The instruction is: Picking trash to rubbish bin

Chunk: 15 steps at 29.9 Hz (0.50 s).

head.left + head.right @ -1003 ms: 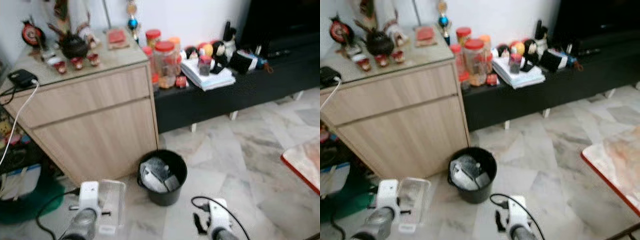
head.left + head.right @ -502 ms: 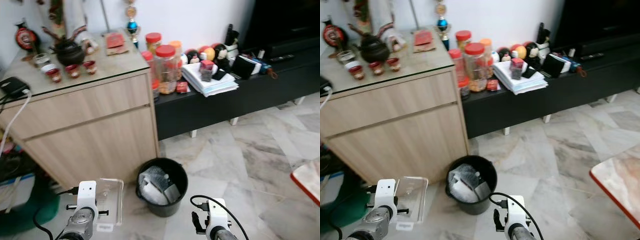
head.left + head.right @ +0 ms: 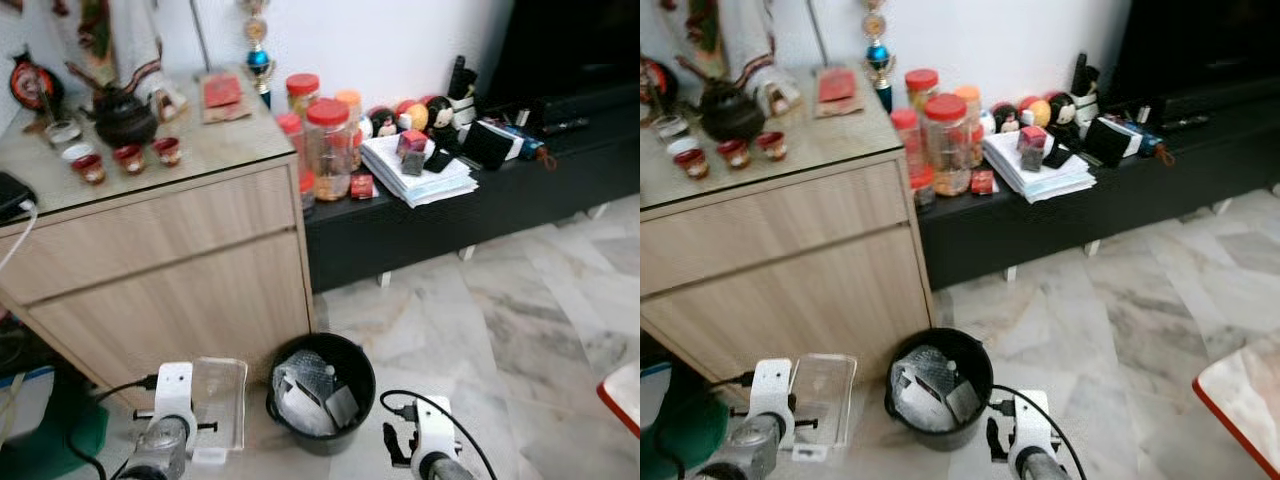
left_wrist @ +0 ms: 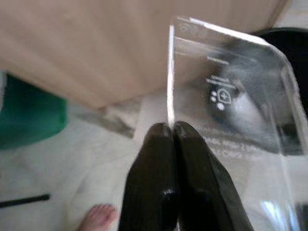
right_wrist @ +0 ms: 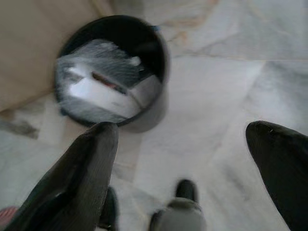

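Observation:
A clear plastic container (image 3: 219, 402) hangs low at the left, just left of the black rubbish bin (image 3: 322, 393). In the left wrist view my left gripper (image 4: 172, 129) is shut on the container's (image 4: 231, 106) edge, the bin's dark rim showing behind it. The bin stands on the marble floor by the wooden cabinet (image 3: 170, 270) and holds crumpled wrappers and paper (image 3: 305, 392). In the right wrist view my right gripper (image 5: 192, 144) is open with nothing between its fingers, hovering near the bin (image 5: 115, 72). The right wrist (image 3: 432, 450) shows at the bottom edge, right of the bin.
The cabinet top carries a teapot (image 3: 122, 115) and small cups. A low black bench (image 3: 470, 210) holds jars, papers and toys. A red-edged table corner (image 3: 625, 392) juts in at the right. A green object (image 3: 680, 430) lies at the lower left. A bare foot (image 4: 98, 216) shows below.
The camera has shifted, so the cabinet and bin now sit lower and nearer. The left gripper still holds the clear container beside the bin; the right gripper stays open.

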Available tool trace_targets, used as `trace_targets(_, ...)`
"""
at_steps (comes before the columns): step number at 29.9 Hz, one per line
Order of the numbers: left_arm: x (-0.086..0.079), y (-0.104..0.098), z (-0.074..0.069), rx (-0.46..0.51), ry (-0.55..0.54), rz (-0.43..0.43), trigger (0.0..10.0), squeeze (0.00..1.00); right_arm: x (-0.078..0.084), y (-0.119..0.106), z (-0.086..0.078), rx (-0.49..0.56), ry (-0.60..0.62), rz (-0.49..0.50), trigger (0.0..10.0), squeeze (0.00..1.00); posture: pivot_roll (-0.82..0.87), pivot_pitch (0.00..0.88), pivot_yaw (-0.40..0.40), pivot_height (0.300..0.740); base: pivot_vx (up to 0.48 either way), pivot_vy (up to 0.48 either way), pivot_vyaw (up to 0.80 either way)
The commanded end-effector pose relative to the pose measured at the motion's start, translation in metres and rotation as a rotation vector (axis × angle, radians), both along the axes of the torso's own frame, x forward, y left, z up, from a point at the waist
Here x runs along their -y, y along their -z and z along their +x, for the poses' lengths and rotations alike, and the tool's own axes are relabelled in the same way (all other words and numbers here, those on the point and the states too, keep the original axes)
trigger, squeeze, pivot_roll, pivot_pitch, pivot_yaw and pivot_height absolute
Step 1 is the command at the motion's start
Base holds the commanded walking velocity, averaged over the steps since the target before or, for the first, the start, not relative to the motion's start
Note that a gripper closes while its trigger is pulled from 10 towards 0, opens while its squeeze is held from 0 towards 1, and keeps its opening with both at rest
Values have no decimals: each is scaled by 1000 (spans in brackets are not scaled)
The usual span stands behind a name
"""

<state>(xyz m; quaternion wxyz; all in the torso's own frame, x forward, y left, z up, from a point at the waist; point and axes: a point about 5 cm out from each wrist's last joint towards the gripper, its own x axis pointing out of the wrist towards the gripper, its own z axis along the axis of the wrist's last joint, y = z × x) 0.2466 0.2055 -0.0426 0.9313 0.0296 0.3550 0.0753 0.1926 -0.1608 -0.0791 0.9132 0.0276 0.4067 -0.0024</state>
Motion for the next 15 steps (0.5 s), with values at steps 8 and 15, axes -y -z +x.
trace_targets(8, -1, -2, 3, 1, 31, 12, 10000, 0, -2, -5, 9, 32, -8, -1, 10000, 0, -68, 0, 57, 740, 338, 0, 0)
trace_targets(15, 2, -2, 4, 2, 51, 11, 10000, 0, -3, -7, 13, 46, -21, 4, 10000, 0, -72, 0, 54, 740, 337, 0, 0)
